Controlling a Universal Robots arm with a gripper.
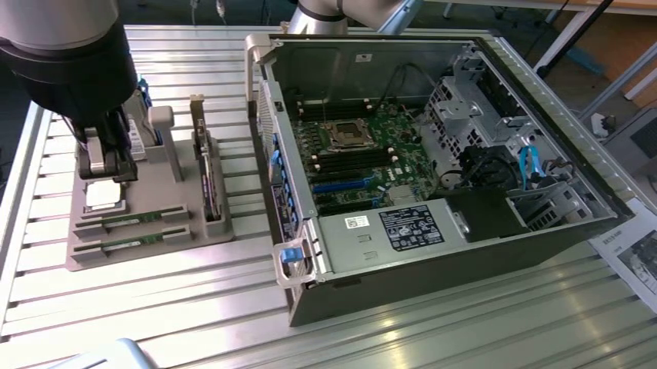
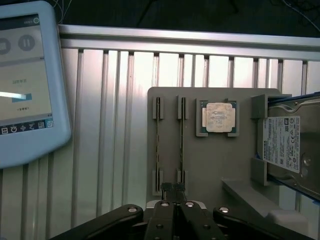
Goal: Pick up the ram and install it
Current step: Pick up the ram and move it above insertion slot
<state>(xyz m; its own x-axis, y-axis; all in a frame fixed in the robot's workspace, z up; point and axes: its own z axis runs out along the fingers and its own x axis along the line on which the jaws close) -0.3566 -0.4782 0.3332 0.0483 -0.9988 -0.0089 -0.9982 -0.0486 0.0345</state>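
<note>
While on edge, 2 rams (image 2: 158, 145) in holder (image 2: 215, 170)

The exterior view looks down at a slant from high up and some way off, taking in much of the slatted table (image 1: 154, 307). The open computer case (image 1: 462, 269) fills the centre and right of its frame, the gray holder (image 1: 154, 196) sits at middle left, and the arm (image 1: 67, 54) stands in the upper left.

The wrist view faces straight down from close above the holder (image 2: 210, 165), with the gripper (image 2: 172, 189) at the frame's edge and the table slats (image 2: 100, 125) around it.

Both views share the holder, its 2 ram sticks (image 1: 128, 221) (image 2: 158, 140), the processor (image 1: 101, 196) (image 2: 218, 118) and the slats nearby.
</note>
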